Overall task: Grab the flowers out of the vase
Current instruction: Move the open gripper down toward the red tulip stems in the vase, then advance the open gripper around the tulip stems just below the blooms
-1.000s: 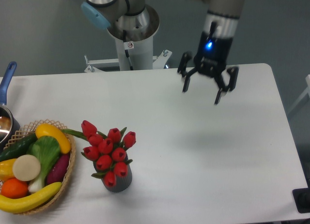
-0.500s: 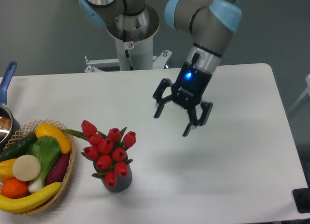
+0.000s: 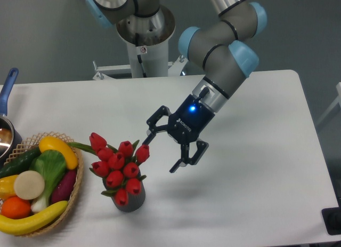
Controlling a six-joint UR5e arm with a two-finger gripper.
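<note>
Only one fixed view covered the table. At that moment the gripper [image 3: 160, 153] hung with its two fingers spread wide and nothing between them, tilted down and to the left off the arm's wrist. The flowers [image 3: 118, 166] stood in the vase [image 3: 129, 200] near the front left of the table [image 3: 256, 193], the buds fanned above the rim and leaning a little toward eleven o'clock. From the gripper, the bunch lay at about eight o'clock, close by: the upper fingertip [image 3: 146, 140] sat just beside the rightmost bud, though whether it touched could not be told. The stems' long axis ran roughly from the vase at six o'clock up toward the buds at twelve, so a grasp would likely need the fingers to straddle the bunch from its right side. At nine o'clock from the vase sat a woven basket [image 3: 79, 180] of fruit and vegetables.
</note>
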